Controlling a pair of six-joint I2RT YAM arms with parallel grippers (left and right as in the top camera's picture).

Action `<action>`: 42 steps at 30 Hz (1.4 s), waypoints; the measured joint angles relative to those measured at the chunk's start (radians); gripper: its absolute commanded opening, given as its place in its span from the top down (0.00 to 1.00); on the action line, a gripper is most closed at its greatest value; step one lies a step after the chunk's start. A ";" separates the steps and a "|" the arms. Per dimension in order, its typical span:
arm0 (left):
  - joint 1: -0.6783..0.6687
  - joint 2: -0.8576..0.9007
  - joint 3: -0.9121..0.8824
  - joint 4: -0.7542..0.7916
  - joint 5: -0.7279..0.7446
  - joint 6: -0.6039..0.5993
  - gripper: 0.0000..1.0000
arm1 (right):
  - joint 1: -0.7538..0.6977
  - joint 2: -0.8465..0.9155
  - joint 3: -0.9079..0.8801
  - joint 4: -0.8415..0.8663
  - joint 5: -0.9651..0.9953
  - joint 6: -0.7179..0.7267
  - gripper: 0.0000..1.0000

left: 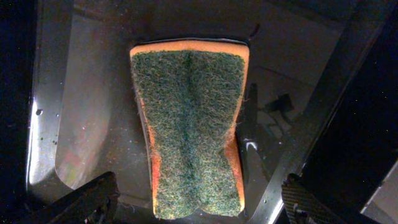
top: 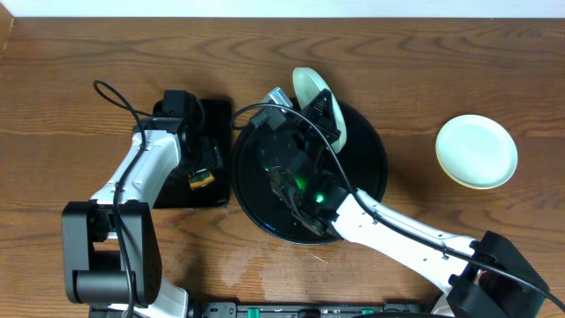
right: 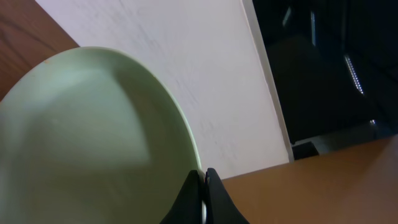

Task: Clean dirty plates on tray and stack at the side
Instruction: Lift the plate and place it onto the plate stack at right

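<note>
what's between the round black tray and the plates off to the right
Only bare table between the tray and those plates, shown in the overhead view.

Sponge on rectangular black tray

We see a brown, dark-grained wooden table filling the overhead frame, a white strip along the top edge. From the right wrist, a white panel crosses the centre, a dark area at upper right.

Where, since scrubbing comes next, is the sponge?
Overhead, the sponge lies scouring side up in the rectangular black tray, just left of the round black tray, under the open left gripper.
</note>
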 measured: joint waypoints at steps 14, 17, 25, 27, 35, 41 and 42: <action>0.000 0.000 0.000 0.000 0.000 0.000 0.15 | -0.218 -0.009 0.000 0.003 0.101 0.093 0.99; 0.000 0.000 0.000 0.000 0.000 0.000 0.15 | -0.294 -0.016 0.000 0.003 0.105 0.111 0.99; 0.000 0.000 0.000 0.000 0.000 0.000 0.15 | -0.567 -0.019 0.001 -0.074 0.098 0.193 0.99; 0.000 0.000 0.000 0.000 0.001 0.000 0.15 | -0.645 -0.026 0.003 -0.225 0.058 0.280 0.99; 0.000 0.000 0.000 0.000 0.004 0.000 0.15 | -0.973 -0.029 0.001 -0.710 -0.421 0.763 0.99; 0.000 0.000 0.000 0.000 0.006 0.000 0.15 | -1.289 -0.029 0.001 -0.798 -0.980 1.006 0.74; 0.000 0.000 0.000 0.000 0.007 0.000 0.15 | -1.314 -0.029 0.001 -0.805 -1.026 1.022 0.52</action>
